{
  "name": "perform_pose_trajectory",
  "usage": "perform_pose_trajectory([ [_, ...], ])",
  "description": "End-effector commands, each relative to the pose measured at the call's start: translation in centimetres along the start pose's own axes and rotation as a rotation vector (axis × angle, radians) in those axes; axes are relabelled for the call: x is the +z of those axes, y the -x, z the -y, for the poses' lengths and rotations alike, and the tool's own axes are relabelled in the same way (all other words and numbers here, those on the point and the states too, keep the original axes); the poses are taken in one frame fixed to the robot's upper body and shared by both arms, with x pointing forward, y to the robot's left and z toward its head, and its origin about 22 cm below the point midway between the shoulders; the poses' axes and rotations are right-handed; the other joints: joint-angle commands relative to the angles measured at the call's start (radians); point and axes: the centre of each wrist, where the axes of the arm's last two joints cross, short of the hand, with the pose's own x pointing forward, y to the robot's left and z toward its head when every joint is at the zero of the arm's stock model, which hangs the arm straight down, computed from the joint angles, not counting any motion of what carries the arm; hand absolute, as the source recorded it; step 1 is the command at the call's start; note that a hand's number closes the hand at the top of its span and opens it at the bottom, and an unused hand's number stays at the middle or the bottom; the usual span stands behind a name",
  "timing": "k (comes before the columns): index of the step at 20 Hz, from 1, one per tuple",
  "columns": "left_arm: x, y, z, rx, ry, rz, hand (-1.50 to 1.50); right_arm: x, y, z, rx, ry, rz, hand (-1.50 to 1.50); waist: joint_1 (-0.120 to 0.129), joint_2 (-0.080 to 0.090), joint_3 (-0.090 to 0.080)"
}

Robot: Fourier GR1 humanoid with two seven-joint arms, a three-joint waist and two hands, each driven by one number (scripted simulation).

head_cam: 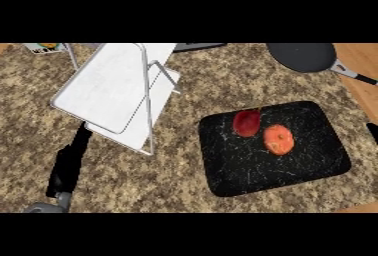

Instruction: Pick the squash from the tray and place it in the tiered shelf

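Looking down on your surface (221, 90), you have the left hand (70, 162) at the near left edge, its black fingers (83, 132) stretched straight and close together toward the far side, holding nothing. Their tips lie just beside the near corner of the tiered shelf (111, 85); you cannot tell whether they touch it. A short stretch of grey forearm (48, 206) shows at the near edge. Your right hand just shows its black fingertips at the right edge.

The surface is speckled brown granite. The tiered shelf sits at the far left: flat white rectangular plates in a thin metal frame, tilted in this view. The tray (295, 170) is black, marbled with fine white streaks, a rounded rectangle toward the near right. On its far half lie two items, side by side and almost touching: the squash (279, 139), orange, rounded and mottled, and a darker red, smooth, oval item (246, 123) to its left. A dark round pan (303, 56) with a grey handle rests at the far right corner.
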Motion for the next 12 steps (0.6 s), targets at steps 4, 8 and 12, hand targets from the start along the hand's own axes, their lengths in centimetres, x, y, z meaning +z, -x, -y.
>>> perform_pose_trajectory([
  [4,1.3,0.8,0.7,0.053,0.159,-0.046,0.00,8.6,6.6,0.0,-0.118,0.391,-0.226,-1.50,0.091,-0.017,0.004],
  [8,1.0,-0.2,0.0,0.028,0.216,-0.030,0.00,13.9,3.9,-0.8,-0.093,0.298,-0.128,-1.50,0.143,-0.009,0.004],
  [12,-0.7,-2.2,-0.6,0.032,0.237,-0.007,0.00,14.3,0.1,-1.0,-0.044,0.184,-0.165,-1.50,0.175,0.000,0.002],
])
